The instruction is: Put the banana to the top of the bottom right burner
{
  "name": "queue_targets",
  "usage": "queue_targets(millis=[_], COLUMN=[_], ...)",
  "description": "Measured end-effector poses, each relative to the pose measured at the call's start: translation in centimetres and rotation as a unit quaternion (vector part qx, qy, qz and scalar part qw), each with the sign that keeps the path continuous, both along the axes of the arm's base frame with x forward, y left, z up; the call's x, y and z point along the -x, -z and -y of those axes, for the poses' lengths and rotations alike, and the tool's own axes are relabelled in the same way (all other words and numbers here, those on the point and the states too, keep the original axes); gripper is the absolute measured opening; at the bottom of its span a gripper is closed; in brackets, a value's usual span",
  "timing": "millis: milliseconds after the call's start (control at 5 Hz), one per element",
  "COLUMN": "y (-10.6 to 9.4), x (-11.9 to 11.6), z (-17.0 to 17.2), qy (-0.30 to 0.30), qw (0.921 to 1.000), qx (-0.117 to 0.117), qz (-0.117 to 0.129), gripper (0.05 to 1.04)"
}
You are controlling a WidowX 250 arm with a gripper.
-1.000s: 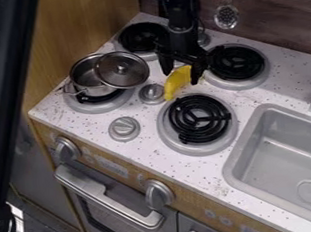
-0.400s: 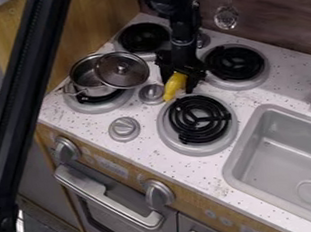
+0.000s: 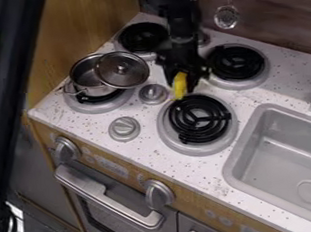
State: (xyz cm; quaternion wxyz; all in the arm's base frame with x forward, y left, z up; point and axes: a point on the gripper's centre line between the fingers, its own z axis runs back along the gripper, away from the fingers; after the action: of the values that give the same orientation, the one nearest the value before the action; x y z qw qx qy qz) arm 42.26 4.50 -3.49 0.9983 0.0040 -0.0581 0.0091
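The gripper pinches the banana by the back rim of the bottom right burner.

Yellow banana, black-coiled burner

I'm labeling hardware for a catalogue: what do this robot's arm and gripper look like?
The arm is black, with an upright, fairly narrow section that has an uneven, jointed outline. The gripper below it is also black, with a wider, blockier body. I can't make out any cables or markings against the dark surfaces.
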Motion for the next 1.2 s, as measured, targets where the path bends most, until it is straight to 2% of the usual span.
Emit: queue_targets(millis=[200, 400, 600, 800, 1200], y=[-2.7, -0.5, 1.0, 1.6, 2.1], x=[1.9, 6.1, 8.4, 9.2, 8.6], z=[1.0, 0.9, 1.0, 2.0, 5.8], qy=[0.004, 0.015, 0.023, 0.026, 0.051], qw=[0.9999, 0.9994, 0.9980, 0.9980, 0.9980], qx=[0.006, -0.023, -0.032, -0.021, 0.021], qz=[0.008, -0.022, -0.049, -0.054, -0.032], gripper=[0.548, 0.548, 0.548, 0.548, 0.548])
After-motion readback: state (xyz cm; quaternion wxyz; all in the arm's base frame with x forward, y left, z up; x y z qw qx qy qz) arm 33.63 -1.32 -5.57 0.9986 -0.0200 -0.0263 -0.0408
